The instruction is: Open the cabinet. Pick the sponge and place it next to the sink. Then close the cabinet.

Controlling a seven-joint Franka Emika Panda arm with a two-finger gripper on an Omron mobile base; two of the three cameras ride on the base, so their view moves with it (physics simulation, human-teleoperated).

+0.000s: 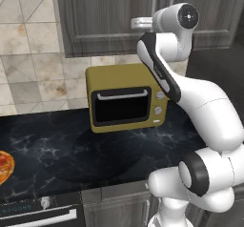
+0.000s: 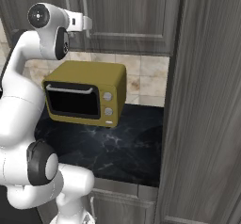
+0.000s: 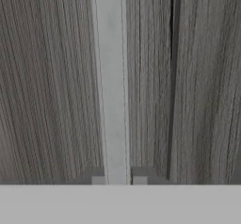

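Left base view: we see the cabinet (image 1: 105,16) across the top of the frame, doors closed, the arm reaching up to it; the yellow microwave (image 1: 126,97) sits mid-frame on the black counter (image 1: 57,149), with a pizza (image 1: 4,166) at the left edge.
Right base view: we see the cabinet (image 2: 132,16) at the top, the microwave (image 2: 84,93) below it at centre left.
Hand view: we see the gripper (image 3: 118,180) at bottom centre, its fingertips (image 3: 98,180) closed on the silver handle (image 3: 112,77) that runs up the cabinet door (image 3: 47,86).
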